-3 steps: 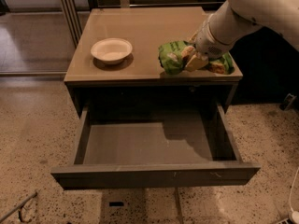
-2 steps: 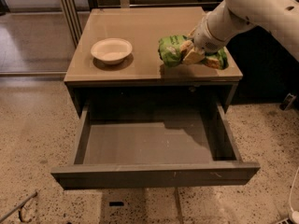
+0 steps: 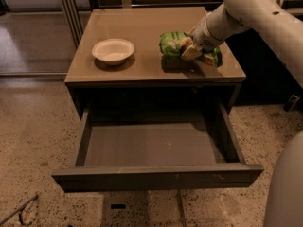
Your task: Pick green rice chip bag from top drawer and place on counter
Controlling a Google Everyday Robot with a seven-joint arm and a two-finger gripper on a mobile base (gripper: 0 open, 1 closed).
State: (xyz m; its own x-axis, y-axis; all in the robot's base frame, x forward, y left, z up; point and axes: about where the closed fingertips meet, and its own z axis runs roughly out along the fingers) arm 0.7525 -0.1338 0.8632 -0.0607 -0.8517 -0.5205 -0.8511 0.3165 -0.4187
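Note:
The green rice chip bag is over the right side of the counter, just above its surface or touching it, with a shadow under it. My gripper comes in from the upper right and is shut on the bag's middle. It hides that part of the bag. The top drawer is pulled out wide below the counter, and its grey bottom shows nothing in it.
A white bowl sits on the left part of the counter. Speckled floor surrounds the cabinet. My white arm crosses the upper right, and part of my body fills the lower right corner.
The gripper and the bag have moved together a little farther back over the counter. The drawer and the bowl have not moved.

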